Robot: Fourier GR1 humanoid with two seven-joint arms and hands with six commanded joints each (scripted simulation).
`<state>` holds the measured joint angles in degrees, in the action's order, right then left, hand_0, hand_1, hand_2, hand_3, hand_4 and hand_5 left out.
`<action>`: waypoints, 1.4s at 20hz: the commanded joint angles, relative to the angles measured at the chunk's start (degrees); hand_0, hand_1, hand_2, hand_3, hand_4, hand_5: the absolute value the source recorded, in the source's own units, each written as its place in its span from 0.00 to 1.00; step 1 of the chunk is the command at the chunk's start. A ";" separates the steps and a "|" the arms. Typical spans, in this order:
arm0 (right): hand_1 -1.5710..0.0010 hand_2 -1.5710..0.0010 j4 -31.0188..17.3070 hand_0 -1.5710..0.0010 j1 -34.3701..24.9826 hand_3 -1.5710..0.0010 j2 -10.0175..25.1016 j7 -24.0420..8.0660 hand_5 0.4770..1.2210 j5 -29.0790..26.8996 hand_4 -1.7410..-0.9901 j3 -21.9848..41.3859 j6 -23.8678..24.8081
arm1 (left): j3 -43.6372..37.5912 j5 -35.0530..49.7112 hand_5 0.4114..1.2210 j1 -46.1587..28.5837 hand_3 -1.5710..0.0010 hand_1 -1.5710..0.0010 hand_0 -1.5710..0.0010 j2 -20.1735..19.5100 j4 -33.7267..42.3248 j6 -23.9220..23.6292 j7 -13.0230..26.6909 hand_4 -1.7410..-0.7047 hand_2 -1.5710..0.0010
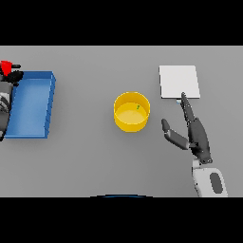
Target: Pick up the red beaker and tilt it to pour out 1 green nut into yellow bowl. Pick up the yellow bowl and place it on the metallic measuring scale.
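Dark robot hand (pixel 198 137) on a white and grey forearm.

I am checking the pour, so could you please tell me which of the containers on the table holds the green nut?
The round yellow bowl at the table's middle: a small green nut lies inside it. The blue rectangular tray at the left shows none.

No text, label, brand, number or sign can be read on anything shown on the table (pixel 85 161).
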<state>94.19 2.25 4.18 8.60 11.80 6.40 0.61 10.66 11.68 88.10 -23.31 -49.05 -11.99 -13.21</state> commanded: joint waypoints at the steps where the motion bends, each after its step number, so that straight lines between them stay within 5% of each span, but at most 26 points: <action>1: 1.00 1.00 0.20 1.00 -0.29 1.00 0.11 0.02 0.27 0.08 0.76 0.09 -0.09 | -0.02 -0.88 0.67 2.05 0.13 0.00 0.00 0.22 -4.79 1.94 -2.27 0.01 0.00; 3: 1.00 1.00 -0.25 1.00 -0.61 1.00 0.21 0.16 0.27 0.37 0.77 0.14 -0.06 | 0.54 -3.07 0.51 4.97 0.13 0.00 0.00 1.20 -12.50 5.40 -7.72 0.24 0.00; 5: 1.00 1.00 -0.66 1.00 -0.69 1.00 0.22 -0.27 0.26 0.68 0.78 0.10 0.15 | 1.83 -7.46 0.41 6.96 0.30 0.12 0.05 2.39 -17.30 8.06 -14.91 0.57 0.17; 7: 1.00 1.00 -1.32 1.00 -1.27 1.00 0.42 -0.03 0.26 0.55 0.77 -0.13 0.05 | 2.12 -11.10 0.35 7.81 0.55 0.44 0.36 1.80 -20.38 12.97 -19.43 0.78 0.47; 10: 1.00 1.00 0.09 1.00 -0.31 1.00 0.60 1.59 0.27 0.33 0.79 0.07 -0.22 | 3.49 -14.49 0.30 8.45 0.77 0.71 0.67 2.73 -22.72 13.67 -21.35 0.92 0.73; 14: 1.00 1.00 -0.22 1.00 -0.07 1.00 1.30 1.40 0.28 -0.05 0.77 -0.43 -0.62 | 3.72 -14.39 0.29 6.42 0.91 0.88 0.87 3.90 -21.31 11.01 -21.37 0.98 0.89; 21: 1.00 1.00 0.80 1.00 -0.72 1.00 1.79 -1.23 0.29 4.82 0.79 2.05 0.47 | 2.86 -11.26 0.32 6.64 0.98 0.98 0.97 2.19 -16.93 7.63 -21.74 0.99 0.98; 25: 1.00 1.00 -0.06 1.00 -5.03 1.00 8.24 -0.70 0.34 10.43 0.76 6.14 -6.63 | 1.59 -12.21 0.34 6.46 0.99 0.99 0.99 1.65 -15.66 6.45 -21.74 0.99 0.99; 28: 1.00 1.00 -1.89 1.00 -12.02 1.00 14.21 -3.92 0.30 19.31 0.70 10.44 -10.91 | -0.08 -13.33 0.32 5.48 1.00 0.99 0.99 0.36 -12.88 6.75 -21.73 0.98 1.00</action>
<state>92.29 -9.82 18.42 4.67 31.15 16.84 -10.36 10.59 -1.63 93.60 -22.94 -61.91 -5.24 -34.94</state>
